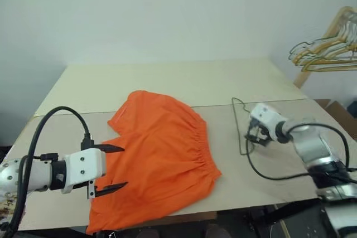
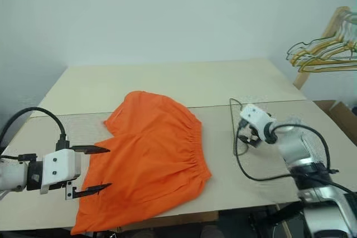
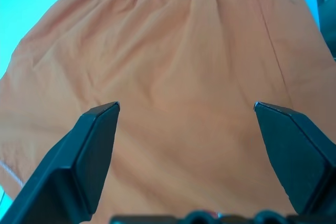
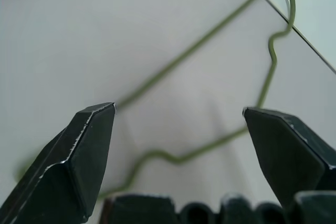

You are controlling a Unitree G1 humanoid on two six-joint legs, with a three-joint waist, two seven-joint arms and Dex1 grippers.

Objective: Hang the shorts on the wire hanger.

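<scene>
While both hands stand wide and empty, the right hand (image 4: 178, 114) risks skidding the thin wire hanger (image 4: 210, 61) flat on the desk (image 1: 167, 82), and the left hand (image 1: 111, 167) bunching the shorts (image 1: 162, 149) off the near edge.

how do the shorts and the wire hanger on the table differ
The shorts are bright orange fabric, spread in a broad crumpled patch; the wire hanger is a thin olive-green outline with bare table inside it. The shorts lie toward the robot's left, under the open left end effector; the hanger lies to the right, below the open right end effector. Both rest flat on the table, unheld.
</scene>
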